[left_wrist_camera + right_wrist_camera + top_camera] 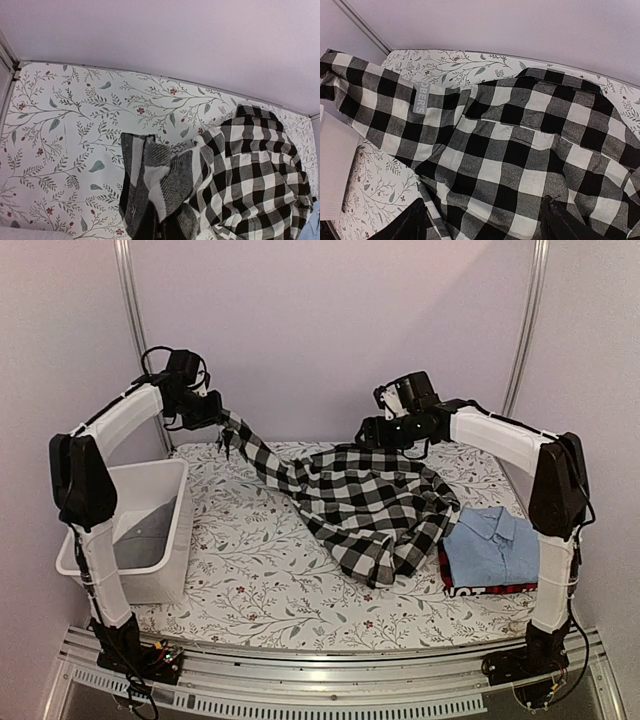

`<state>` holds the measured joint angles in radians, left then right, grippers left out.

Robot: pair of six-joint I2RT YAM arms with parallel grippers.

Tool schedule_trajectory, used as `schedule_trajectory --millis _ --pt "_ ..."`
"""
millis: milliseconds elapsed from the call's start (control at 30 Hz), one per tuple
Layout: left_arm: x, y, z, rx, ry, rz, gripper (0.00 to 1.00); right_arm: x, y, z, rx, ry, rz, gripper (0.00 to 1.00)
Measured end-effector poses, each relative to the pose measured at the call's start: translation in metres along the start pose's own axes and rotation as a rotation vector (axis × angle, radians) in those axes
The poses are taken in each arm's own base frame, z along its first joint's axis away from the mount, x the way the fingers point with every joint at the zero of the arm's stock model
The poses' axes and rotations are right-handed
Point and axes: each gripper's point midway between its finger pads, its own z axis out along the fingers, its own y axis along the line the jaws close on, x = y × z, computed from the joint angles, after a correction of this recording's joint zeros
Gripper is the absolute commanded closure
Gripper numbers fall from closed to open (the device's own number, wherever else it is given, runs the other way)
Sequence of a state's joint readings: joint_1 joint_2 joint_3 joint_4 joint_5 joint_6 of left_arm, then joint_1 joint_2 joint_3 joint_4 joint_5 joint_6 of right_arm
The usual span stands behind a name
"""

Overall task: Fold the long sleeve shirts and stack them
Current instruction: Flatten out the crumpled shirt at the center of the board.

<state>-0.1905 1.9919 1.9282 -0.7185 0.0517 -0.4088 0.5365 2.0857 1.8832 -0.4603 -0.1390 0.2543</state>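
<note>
Black-and-white shirt [370,505] sleeve clamped in left pincer [222,420], right pincer [484,200] spread wide above it, empty

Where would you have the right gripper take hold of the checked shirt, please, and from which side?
Probably the checked shirt's far edge, from above. The left gripper holds one sleeve raised, the body lies crumpled, and that edge sits free close to the open right gripper, clear of the blue shirt.

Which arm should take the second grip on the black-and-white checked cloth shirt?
Probably right: the right gripper hangs open over the checked shirt, while the left gripper is shut on its raised end.
</note>
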Motion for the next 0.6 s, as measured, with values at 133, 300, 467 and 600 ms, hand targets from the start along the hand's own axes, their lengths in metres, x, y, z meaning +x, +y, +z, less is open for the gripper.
schedule_trajectory --millis 133,300,467,600 --pt "-0.055 0.008 -0.002 -0.004 -0.103 -0.03 1.0 0.03 0.017 -0.036 -0.024 0.015 0.02 0.26" --pt "-0.093 0.057 0.01 -0.066 -0.158 -0.096 1.0 0.095 0.037 -0.042 -0.047 0.117 0.039 0.28" --pt "-0.088 0.093 0.02 -0.098 -0.117 -0.139 0.9 0.148 0.062 -0.036 -0.066 0.219 0.03 0.28" --pt "-0.081 0.084 0.026 -0.076 -0.088 -0.122 0.74 0.16 0.093 -0.035 -0.108 0.223 0.004 0.29"
